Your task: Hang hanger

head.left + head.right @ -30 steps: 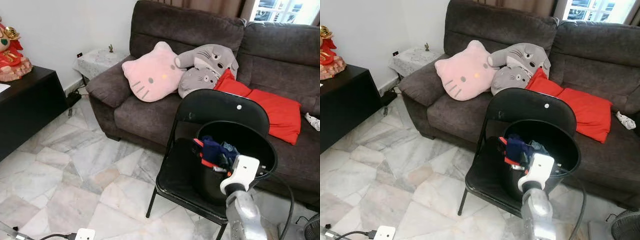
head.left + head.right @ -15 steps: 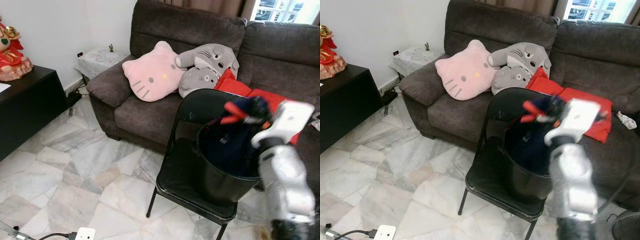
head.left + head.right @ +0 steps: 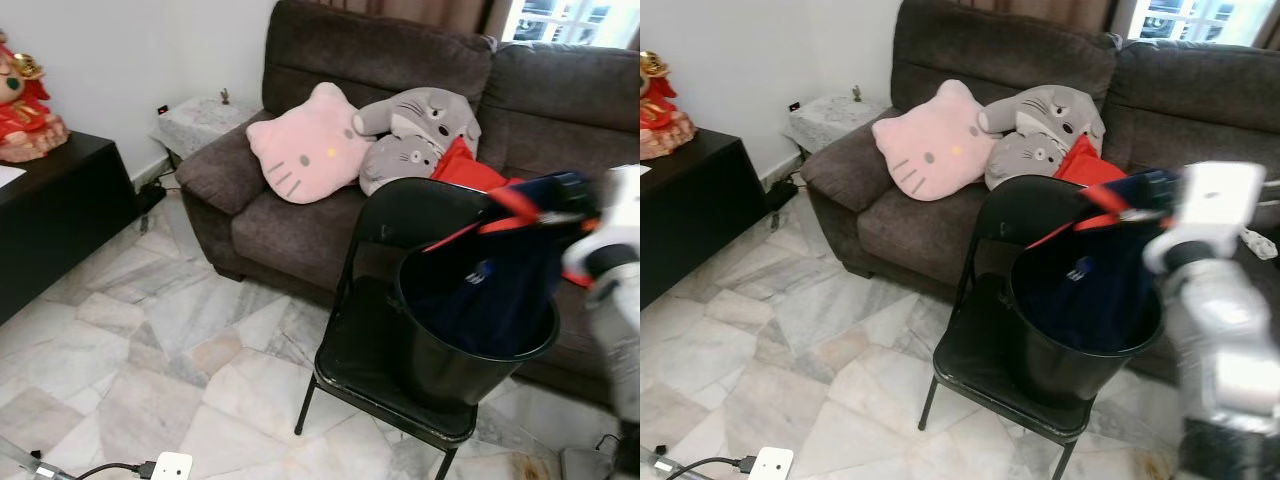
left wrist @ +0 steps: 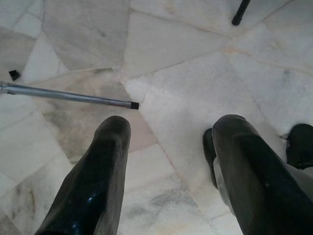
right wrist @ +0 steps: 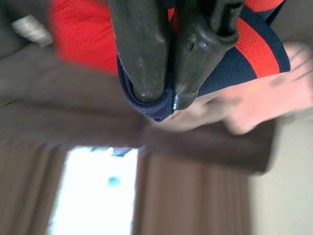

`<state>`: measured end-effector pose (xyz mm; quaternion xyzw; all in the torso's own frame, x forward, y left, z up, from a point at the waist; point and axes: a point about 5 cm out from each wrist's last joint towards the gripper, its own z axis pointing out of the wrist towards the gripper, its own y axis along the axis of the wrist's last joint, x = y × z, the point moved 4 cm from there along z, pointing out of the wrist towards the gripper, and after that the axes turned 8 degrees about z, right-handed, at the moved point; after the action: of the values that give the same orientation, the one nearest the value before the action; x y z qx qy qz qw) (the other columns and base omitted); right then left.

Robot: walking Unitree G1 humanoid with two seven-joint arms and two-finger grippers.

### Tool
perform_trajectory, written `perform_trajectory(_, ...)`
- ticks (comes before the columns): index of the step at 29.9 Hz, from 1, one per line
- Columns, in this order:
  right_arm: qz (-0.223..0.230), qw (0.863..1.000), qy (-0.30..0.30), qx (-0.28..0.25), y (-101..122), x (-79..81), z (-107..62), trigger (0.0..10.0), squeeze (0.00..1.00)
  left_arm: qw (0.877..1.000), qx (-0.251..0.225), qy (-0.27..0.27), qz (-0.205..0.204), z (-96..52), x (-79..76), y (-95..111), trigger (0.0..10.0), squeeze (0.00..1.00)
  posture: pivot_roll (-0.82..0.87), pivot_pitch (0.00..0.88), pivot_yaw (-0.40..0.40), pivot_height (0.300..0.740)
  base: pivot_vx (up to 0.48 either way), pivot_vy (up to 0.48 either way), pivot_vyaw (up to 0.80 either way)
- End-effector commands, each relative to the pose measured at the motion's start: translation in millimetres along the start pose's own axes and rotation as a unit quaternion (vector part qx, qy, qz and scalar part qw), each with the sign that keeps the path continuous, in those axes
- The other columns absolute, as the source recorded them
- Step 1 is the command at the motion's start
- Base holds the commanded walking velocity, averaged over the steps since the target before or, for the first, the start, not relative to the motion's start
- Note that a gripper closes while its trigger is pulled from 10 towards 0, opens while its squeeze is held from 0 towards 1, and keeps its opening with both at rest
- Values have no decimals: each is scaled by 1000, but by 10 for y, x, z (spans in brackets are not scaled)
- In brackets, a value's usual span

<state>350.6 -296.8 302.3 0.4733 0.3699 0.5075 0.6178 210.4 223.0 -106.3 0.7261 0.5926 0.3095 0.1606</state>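
Note:
A navy garment with red stripes (image 3: pixel 497 275) hangs half out of a black bucket (image 3: pixel 470 352), its lower part still inside. The bucket stands on a black folding chair (image 3: pixel 350 350) in front of the sofa. My right gripper (image 3: pixel 572 192) is above the bucket's right rim, shut on the garment's top edge. In the right wrist view the two fingers (image 5: pixel 142 73) pinch a navy fold of the garment (image 5: pixel 244 54) at the gripper (image 5: pixel 161 95). My left gripper (image 4: pixel 171 122) hangs open over the marble floor.
A dark brown sofa (image 3: pixel 300 215) behind the chair holds a pink cat cushion (image 3: pixel 310 145), grey plush toys (image 3: pixel 415 130) and a red cushion (image 3: pixel 1085 165). A black cabinet (image 3: pixel 55 225) stands left. A metal rod (image 4: pixel 68 95) lies on the floor.
My right arm rose from inside the bucket and swung up to the right, pulling the navy and red garment out with it. The left gripper stays idle.

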Motion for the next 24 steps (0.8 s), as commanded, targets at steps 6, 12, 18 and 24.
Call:
perform_trajectory(6, -67, 997, -33, -27, 370, -372, 288, 0, 0, 1000, 11, -8, 16, -3, -27, -40, 10000, 0, -20, 0, 14, 740, 0, 0, 0)
perform_trajectory(12, -109, 993, 43, -7, 429, -140, 511, 0, 0, 1000, 11, -5, 14, -4, -15, -41, 10000, 0, -8, 0, 13, 740, 0, 0, 0)
perform_trajectory(18, -109, 979, 166, 56, -103, 356, 450, 0, 0, 1000, 14, -2, 13, -6, -4, -56, 10000, 0, 8, 0, 16, 740, 0, 0, 0)
perform_trajectory(24, -109, 951, 269, 110, -555, 729, 187, 0, 0, 1000, 15, -3, 14, -6, -5, -59, 10000, 0, 9, 0, 18, 740, 0, 0, 0)
